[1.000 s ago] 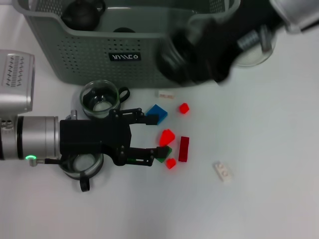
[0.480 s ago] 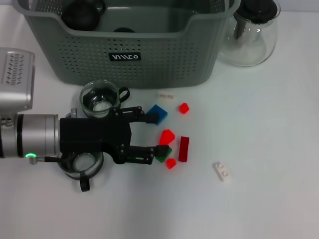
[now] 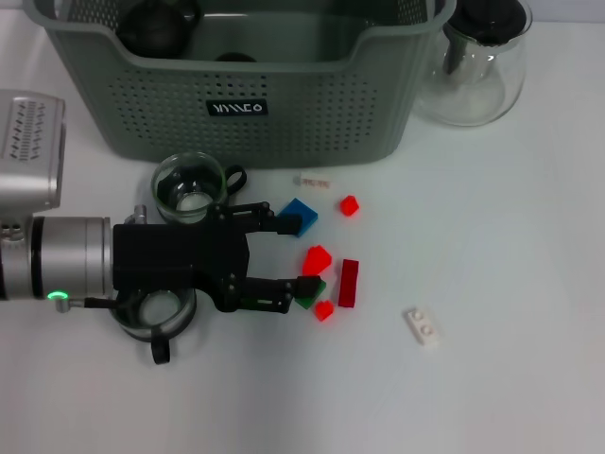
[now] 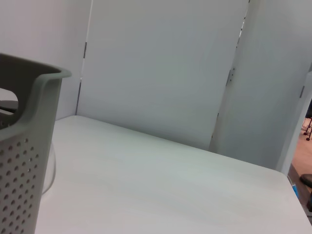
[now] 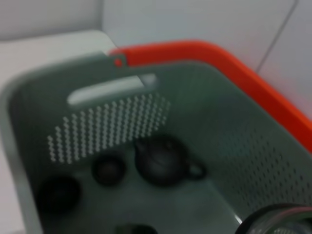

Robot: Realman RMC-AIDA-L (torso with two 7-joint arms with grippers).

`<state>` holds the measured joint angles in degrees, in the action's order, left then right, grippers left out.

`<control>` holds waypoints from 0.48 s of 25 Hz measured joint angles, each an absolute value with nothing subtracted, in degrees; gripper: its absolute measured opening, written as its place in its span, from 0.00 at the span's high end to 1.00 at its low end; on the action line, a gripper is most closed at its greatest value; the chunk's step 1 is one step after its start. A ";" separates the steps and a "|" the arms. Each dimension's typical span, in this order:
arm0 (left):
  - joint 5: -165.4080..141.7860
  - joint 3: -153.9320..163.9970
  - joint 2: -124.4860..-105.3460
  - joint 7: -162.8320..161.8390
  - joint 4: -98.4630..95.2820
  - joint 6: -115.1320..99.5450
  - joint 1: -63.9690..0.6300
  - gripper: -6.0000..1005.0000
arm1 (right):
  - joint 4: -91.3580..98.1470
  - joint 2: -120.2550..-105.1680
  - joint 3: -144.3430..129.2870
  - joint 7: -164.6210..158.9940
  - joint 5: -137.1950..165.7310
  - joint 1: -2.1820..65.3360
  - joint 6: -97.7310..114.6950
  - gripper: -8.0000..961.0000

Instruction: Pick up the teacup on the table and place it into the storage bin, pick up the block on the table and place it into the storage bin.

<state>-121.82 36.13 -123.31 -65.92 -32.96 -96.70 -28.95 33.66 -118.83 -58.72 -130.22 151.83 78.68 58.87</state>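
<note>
Right arm is gone from the head view: a second ago it was sweeping over the near right corner of the storage bin (image 3: 246, 104), half a second ago it had already cleared, and it's out of the head view now, so you can't tell that end effector's finger state (its wrist camera looks down into the bin, where a dark teapot (image 5: 163, 163) and two small dark cups (image 5: 108, 169) sit on the floor). Read that as a drop-off pass still under way, though that's my judgement. The left end effector (image 3: 288, 255) has barely moved across the three head frames: it sits low over the bench (image 3: 492, 359), fingers spread wide, holding nothing, with the near fingertip (image 3: 304, 284) well above the green block (image 3: 310, 291) and the far fingertip by the blue block (image 3: 298, 216). The red block (image 3: 318, 257) lies in the gap between them, so that looks like your next pick. Two glass teacups are not yet binned: one (image 3: 190, 186) just in front of the bin's near wall, the other (image 3: 154, 314) mostly hidden under the left wrist. More red pieces, a dark red bar (image 3: 349, 282) and a white brick (image 3: 423, 326) lie to the right. Glass pot (image 3: 477, 66) stands right of the bin, untouched.
</note>
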 joint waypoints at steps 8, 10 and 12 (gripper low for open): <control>-121.70 36.12 -123.31 -65.92 -32.86 -96.42 -29.00 0.18 | 25.47 -119.98 -63.62 -129.82 152.49 78.00 48.22 0.94; -121.68 36.12 -123.32 -65.92 -32.81 -96.39 -29.10 0.18 | 24.02 -120.14 -64.55 -129.78 152.50 77.80 46.24 0.94; -121.66 36.12 -123.36 -65.92 -32.81 -96.32 -29.12 0.18 | 22.74 -120.18 -65.16 -129.78 152.51 77.61 44.92 0.94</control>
